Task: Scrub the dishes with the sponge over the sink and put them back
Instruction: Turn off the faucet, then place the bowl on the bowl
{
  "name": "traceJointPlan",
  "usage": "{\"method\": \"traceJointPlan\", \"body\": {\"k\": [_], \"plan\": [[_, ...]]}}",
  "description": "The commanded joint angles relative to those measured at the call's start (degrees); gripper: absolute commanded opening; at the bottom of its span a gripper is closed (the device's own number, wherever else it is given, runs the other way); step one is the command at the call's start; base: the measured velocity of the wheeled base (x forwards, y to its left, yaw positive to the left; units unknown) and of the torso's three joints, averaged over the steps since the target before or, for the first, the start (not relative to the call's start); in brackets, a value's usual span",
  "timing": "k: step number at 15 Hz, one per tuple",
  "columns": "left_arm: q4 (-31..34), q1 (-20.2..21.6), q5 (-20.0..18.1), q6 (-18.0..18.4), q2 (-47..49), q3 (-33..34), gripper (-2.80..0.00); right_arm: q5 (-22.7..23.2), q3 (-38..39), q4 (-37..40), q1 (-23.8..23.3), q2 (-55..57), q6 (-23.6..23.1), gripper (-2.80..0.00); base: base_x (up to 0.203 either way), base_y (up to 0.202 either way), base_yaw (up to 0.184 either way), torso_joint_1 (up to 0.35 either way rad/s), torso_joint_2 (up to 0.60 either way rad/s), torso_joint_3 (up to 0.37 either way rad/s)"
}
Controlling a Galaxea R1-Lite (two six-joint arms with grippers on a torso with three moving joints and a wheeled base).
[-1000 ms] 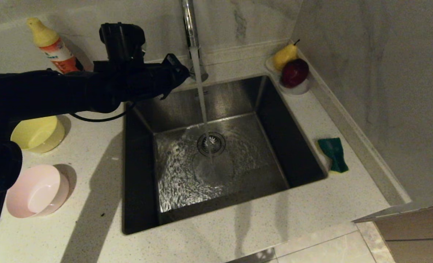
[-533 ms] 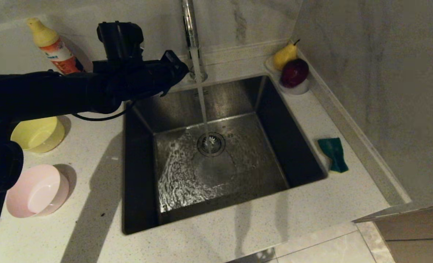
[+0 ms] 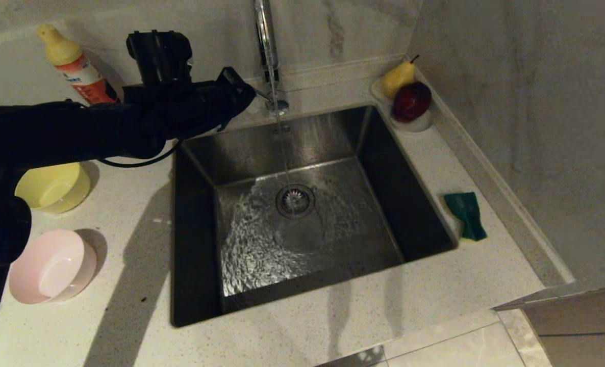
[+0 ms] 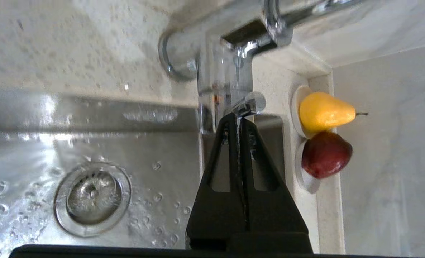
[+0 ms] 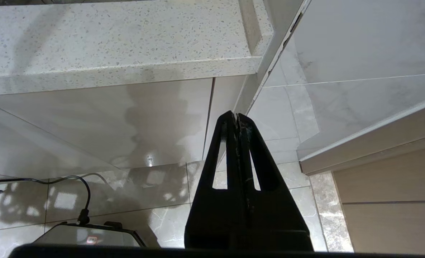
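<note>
Touching tap [image 4: 250, 104] lever, left gripper [image 4: 237, 120] closed.

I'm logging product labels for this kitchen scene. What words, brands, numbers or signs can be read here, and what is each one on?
No text can be read.
Bottle behind the left arm: a white and orange label with a bluish band of print, too small and blurred to read.
Back wall of the sink below the tap: a small mark, perhaps a logo, illegible.
Small box on the floor, right wrist view: a red and white sticker, unreadable.
</note>
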Motion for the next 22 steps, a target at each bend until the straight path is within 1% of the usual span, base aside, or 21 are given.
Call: {"method": "traceJointPlan", "body": {"k": [1, 6, 9, 11, 13, 14, 16, 17, 18, 19, 21, 22], "plan": [[-0.82, 0.93, -0.12, -0.11, 0.22, 0.01, -2.80, 0.03, 0.01, 0.00, 0.02, -0.10, -0.05, -2.80, 0.000, 0.000, 0.000, 0.000, 0.00, 0.000], [-0.90, 1.28, -0.21, 0.07, -0.15, -0.08, -2.80, 0.03, 0.01, 0.00, 0.02, -0.10, -0.05, -2.80, 0.000, 0.000, 0.000, 0.000, 0.00, 0.000], [1.25, 1.27, -0.42, -0.18, -2.32, 0.55, -2.80, 0.03, 0.01, 0.00, 0.02, -0.10, -0.19, -2.80, 0.000, 0.000, 0.000, 0.000, 0.00, 0.000], [2.98, 1.22, -0.60, -0.48, -7.34, 2.67, -2.80, 0.03, 0.01, 0.00, 0.02, -0.10, -0.05, -2.80, 0.000, 0.000, 0.000, 0.000, 0.00, 0.000], [3.87, 1.20, -0.53, -0.55, -13.35, 8.40, -2.80, 0.03, 0.01, 0.00, 0.02, -0.10, -0.05, -2.80, 0.000, 0.000, 0.000, 0.000, 0.00, 0.000], [5.38, 1.20, -0.48, 0.09, -16.98, 10.73, -2.80, 0.03, 0.01, 0.00, 0.02, -0.10, -0.05, -2.80, 0.000, 0.000, 0.000, 0.000, 0.00, 0.000], [11.28, 1.20, -0.06, 3.02, -25.16, 14.61, -2.80, 0.03, 0.01, 0.00, 0.02, -0.10, -0.05, -2.80, 0.000, 0.000, 0.000, 0.000, 0.00, 0.000], [13.64, 1.20, 1.42, 4.45, -28.92, 16.10, -2.80, 0.03, 0.01, 0.00, 0.02, -0.10, -0.05, -2.80, 0.000, 0.000, 0.000, 0.000, 0.00, 0.000], [15.94, 1.20, 5.10, 7.12, -32.87, 17.79, -2.80, 0.03, 0.01, 0.00, 0.02, -0.10, -0.17, -2.80, 0.000, 0.000, 0.000, 0.000, 0.00, 0.000], [18.02, 1.20, 9.77, 11.37, -36.78, 19.85, -2.80, 0.03, 0.01, 0.00, 0.02, -0.10, -0.05, -2.80, 0.000, 0.000, 0.000, 0.000, 0.00, 0.000], [20.89, 1.20, 18.80, 21.27, -45.14, 25.39, -2.80, 0.03, 0.01, 0.00, 0.02, -0.10, -0.11, -2.80, 0.000, 0.000, 0.000, 0.000, 0.00, 0.000], [22.35, 1.20, 24.91, 25.86, -49.16, 28.01, -2.80, 0.03, 0.01, 0.00, 0.02, -0.10, -0.05, -2.80, 0.000, 0.000, 0.000, 0.000, 0.00, 0.000]]}}
